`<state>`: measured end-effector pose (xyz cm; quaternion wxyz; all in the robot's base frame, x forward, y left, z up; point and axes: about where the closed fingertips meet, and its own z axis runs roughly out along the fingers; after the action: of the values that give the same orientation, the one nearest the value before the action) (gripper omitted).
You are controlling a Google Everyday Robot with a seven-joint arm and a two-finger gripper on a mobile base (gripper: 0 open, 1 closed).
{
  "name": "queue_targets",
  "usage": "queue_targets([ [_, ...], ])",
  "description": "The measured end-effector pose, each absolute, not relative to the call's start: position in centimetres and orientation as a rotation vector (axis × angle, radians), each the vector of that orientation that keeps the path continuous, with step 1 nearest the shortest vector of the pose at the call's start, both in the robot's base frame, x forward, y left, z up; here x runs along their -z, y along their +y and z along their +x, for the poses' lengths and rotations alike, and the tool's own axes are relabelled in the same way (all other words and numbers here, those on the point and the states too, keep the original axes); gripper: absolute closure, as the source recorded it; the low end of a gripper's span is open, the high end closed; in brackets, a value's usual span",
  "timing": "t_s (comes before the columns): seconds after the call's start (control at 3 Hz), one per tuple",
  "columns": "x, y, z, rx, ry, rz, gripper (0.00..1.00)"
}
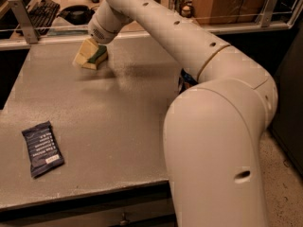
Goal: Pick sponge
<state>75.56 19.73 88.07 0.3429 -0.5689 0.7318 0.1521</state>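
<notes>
The sponge [100,56], dark green on top with a pale yellow foam base, lies on the grey table [123,126] at the far left. My gripper [86,56], cream-yellow and padded, is still above the sponge's left side and hides part of it. It does not touch the sponge yet. My long white arm [189,46] reaches across the view from the lower right to the gripper.
A dark blue snack packet [42,148] lies near the table's front left. A soda can [182,82] is mostly hidden behind my arm at the right. A railing [28,30] runs along the table's far edge, with a keyboard [40,8] behind it.
</notes>
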Motion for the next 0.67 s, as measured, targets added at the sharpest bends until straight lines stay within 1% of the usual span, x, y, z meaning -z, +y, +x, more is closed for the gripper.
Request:
queue_targets([
  [0.33, -85.6, 22.0, 76.0, -0.453, 1.959, -1.461, 0.00],
  [0.67, -83.8, 22.1, 76.6, -0.451, 2.013, -1.448, 0.15],
])
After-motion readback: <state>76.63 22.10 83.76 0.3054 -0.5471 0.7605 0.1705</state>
